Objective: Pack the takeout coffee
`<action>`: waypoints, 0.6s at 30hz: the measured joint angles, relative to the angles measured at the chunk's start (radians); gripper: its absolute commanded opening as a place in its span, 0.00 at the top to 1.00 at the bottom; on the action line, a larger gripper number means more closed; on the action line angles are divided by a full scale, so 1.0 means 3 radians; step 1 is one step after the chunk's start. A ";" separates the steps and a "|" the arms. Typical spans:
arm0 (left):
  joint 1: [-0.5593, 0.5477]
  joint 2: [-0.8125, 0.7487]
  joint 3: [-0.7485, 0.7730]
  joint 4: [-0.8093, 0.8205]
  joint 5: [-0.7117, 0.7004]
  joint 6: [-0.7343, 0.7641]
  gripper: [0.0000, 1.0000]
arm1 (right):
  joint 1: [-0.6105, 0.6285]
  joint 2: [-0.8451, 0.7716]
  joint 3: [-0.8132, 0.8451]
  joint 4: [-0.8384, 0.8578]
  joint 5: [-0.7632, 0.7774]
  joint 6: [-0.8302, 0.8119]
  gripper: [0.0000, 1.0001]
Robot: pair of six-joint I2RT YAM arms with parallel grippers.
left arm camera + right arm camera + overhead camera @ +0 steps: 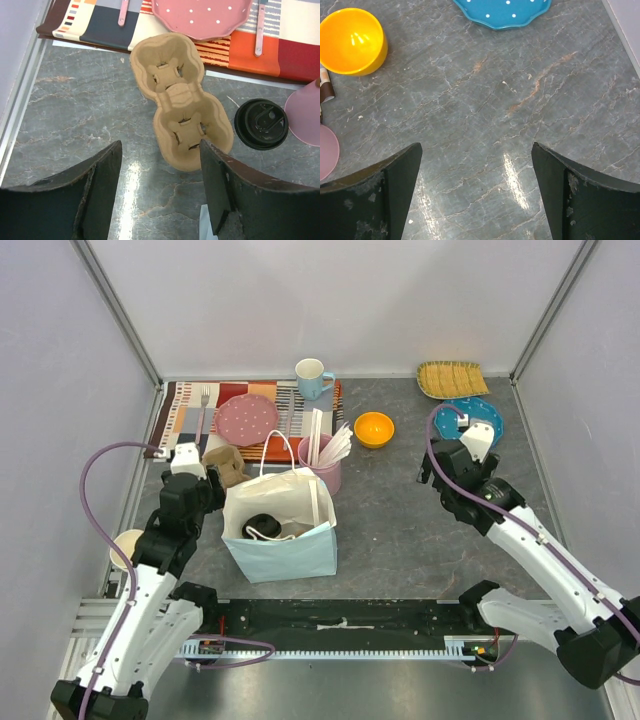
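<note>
Takeout coffee shows in the left wrist view, standing on the grey table with its lid up. We look straight down on the round black lid, so the long axis runs up toward the camera and the paper body is hidden beneath it. Ridges show on the lid, but which way the sip hole faces is hard to make out.

Just to its right is the pink cup, cut off by the frame edge, and I can't tell whether the two touch. Near its left lies the brown two-cup carrier, flat on the table, its long axis running away toward the placemat and the pink plate. Left gripper hovers short of the carrier, fingers spread wide, gripping nothing.

From the top camera, the paper bag stands upright between the arms, mouth open. A dark round shape sits in that mouth and I can't say what it is; the coffee itself I can't pick out there.

On the right, right gripper hangs over the table, fingers wide apart, holding nothing, with the orange bowl and blue plate well ahead.
</note>
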 measured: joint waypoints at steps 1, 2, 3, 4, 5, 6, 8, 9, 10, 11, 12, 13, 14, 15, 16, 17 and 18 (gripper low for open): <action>0.0000 -0.0015 -0.0034 0.0014 0.0005 -0.0005 0.29 | 0.0000 -0.0052 -0.0081 0.0057 0.0029 0.0020 0.02; 0.0003 -0.0041 -0.0080 0.0043 0.0023 -0.0014 0.29 | 0.0000 -0.0094 -0.0153 0.0118 0.0053 0.0034 0.02; 0.0004 -0.0071 -0.0131 0.0071 0.0037 -0.0023 0.29 | 0.0000 -0.0122 -0.0210 0.0172 0.0070 0.0047 0.02; 0.0008 -0.0093 -0.0168 0.0090 0.0060 -0.0032 0.29 | 0.0000 -0.0148 -0.0273 0.0224 0.0081 0.0060 0.02; 0.0018 -0.0117 -0.0215 0.0125 0.0094 -0.0037 0.28 | 0.0000 -0.0161 -0.0334 0.0287 0.0090 0.0065 0.02; 0.0025 -0.0140 -0.0268 0.0153 0.0118 -0.0039 0.28 | 0.0000 -0.0173 -0.0401 0.0356 0.0102 0.0075 0.02; 0.0041 -0.0169 -0.0360 0.0231 0.0172 -0.0041 0.27 | 0.0000 -0.0187 -0.0526 0.0469 0.0127 0.0084 0.02; 0.0041 -0.0189 -0.0426 0.0282 0.0200 -0.0039 0.27 | 0.0000 -0.0201 -0.0607 0.0537 0.0139 0.0084 0.02; 0.0042 -0.0200 -0.0468 0.0306 0.0211 -0.0039 0.26 | 0.0000 -0.0219 -0.0678 0.0593 0.0148 0.0083 0.02; 0.0045 -0.0214 -0.0514 0.0327 0.0249 -0.0038 0.26 | 0.0000 -0.0239 -0.0735 0.0643 0.0151 0.0079 0.02; 0.0047 -0.0226 -0.0561 0.0350 0.0275 -0.0037 0.26 | 0.0000 -0.0277 -0.0811 0.0720 0.0155 0.0070 0.02; 0.0047 -0.0240 -0.0600 0.0370 0.0292 -0.0037 0.26 | 0.0000 -0.0328 -0.0889 0.0790 0.0161 0.0055 0.02; 0.0051 -0.0254 -0.0632 0.0384 0.0315 -0.0036 0.26 | 0.0000 -0.0389 -0.0969 0.0877 0.0164 0.0027 0.02; 0.0057 -0.0267 -0.0655 0.0392 0.0336 -0.0036 0.26 | 0.0000 -0.0470 -0.1054 0.0961 0.0163 0.0004 0.02; 0.0062 -0.0285 -0.0685 0.0412 0.0350 -0.0036 0.26 | 0.0000 -0.0562 -0.1138 0.1048 0.0165 -0.0023 0.02; 0.0066 -0.0299 -0.0701 0.0422 0.0360 -0.0036 0.26 | 0.0000 -0.0647 -0.1209 0.1125 0.0169 -0.0047 0.02; 0.0075 -0.0310 -0.0717 0.0437 0.0371 -0.0036 0.25 | 0.0000 -0.0767 -0.1306 0.1240 0.0172 -0.0083 0.02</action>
